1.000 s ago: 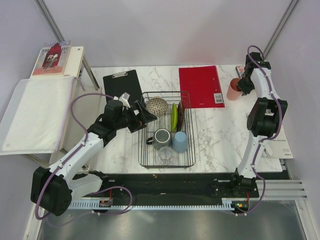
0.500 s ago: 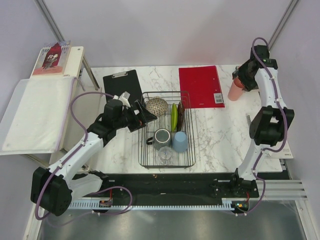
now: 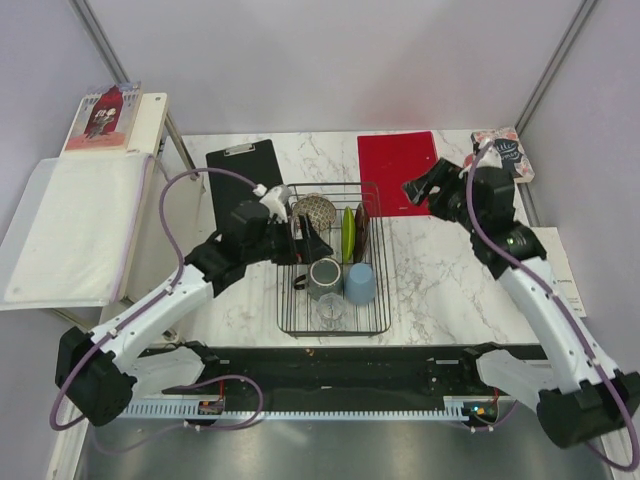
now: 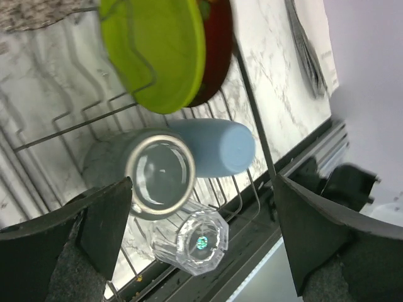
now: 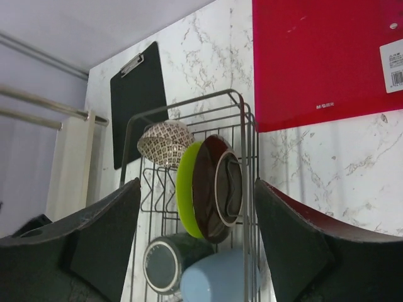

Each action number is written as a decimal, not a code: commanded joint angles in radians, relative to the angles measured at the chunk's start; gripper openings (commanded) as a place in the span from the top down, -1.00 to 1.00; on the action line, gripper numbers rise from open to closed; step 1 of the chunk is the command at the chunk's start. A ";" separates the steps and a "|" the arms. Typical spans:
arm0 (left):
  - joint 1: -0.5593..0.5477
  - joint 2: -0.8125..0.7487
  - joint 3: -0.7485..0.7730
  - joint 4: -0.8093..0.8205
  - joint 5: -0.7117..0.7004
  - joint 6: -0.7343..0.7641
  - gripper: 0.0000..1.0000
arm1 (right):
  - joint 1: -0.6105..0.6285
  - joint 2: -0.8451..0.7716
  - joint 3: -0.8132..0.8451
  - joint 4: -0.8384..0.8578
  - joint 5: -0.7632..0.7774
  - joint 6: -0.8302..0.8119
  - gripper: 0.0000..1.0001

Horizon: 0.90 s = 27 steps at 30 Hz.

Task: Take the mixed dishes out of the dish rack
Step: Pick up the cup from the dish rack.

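Note:
The black wire dish rack (image 3: 383,262) stands mid-table. It holds a beige patterned bowl (image 3: 313,212), an upright lime-green plate (image 3: 347,233), a dark red plate (image 3: 360,235), a grey mug (image 3: 325,277), a light blue cup (image 3: 360,283) and a small clear glass (image 3: 330,312). My left gripper (image 3: 315,243) is open and empty, hovering inside the rack's left half; in its wrist view the mug (image 4: 157,170) and glass (image 4: 192,242) lie between its fingers (image 4: 107,214). My right gripper (image 3: 425,190) is open and empty just right of the rack's far right corner, facing the plates (image 5: 211,189). A pink cup is partly in view behind my right gripper.
A black clipboard (image 3: 245,170) lies left of the rack's far end. A red folder (image 3: 400,165) lies at the back right. A patterned notebook (image 3: 505,150) sits in the far right corner. A white side shelf (image 3: 75,225) stands left of the table.
My right arm swung from the far right corner, where it held a pink cup, to beside the rack; it is now empty and the cup is mostly hidden behind it. My left gripper moved right over the rack.

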<state>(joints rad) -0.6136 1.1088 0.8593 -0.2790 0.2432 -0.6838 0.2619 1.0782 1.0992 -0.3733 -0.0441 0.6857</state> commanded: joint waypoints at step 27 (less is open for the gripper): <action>-0.425 0.482 0.377 -0.088 -0.372 0.325 -0.98 | 0.066 -0.394 -0.412 0.177 -0.043 -0.114 -0.63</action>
<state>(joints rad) -1.0302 1.5555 1.1889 -0.3790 -0.1040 -0.3950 0.3237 0.6884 0.7010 -0.2413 -0.0750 0.5907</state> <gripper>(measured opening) 0.993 0.815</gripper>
